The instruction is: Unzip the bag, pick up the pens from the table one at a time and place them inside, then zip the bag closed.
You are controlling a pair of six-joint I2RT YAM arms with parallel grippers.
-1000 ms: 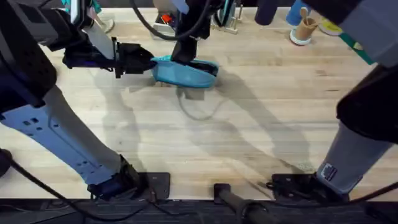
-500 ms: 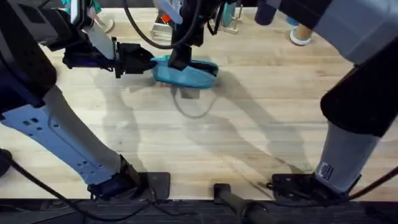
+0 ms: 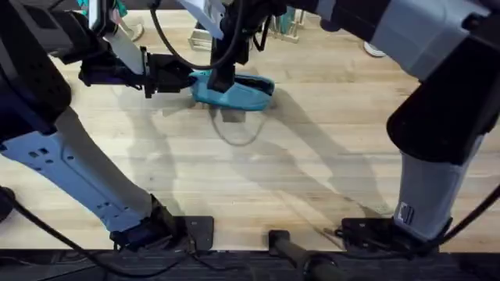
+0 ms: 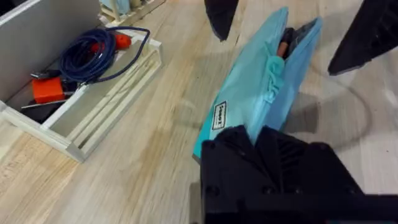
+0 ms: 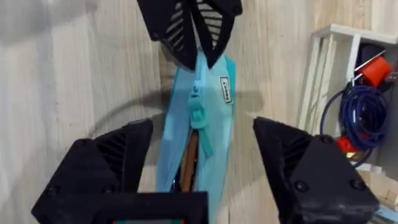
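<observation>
Your left claw (image 5: pixel 198 53) pinches one end of the bag (image 5: pixel 198 134). Your right claw (image 5: pixel 196 165) hangs wide open right above it, holding nothing.

A lab: 2 robot arms at a wooden table (image 3: pixel 312 156).

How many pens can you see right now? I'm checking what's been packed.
1: an orange pen lies inside the open bag, between the right claw's open fingers. A second pen may be hidden deeper inside.
</observation>
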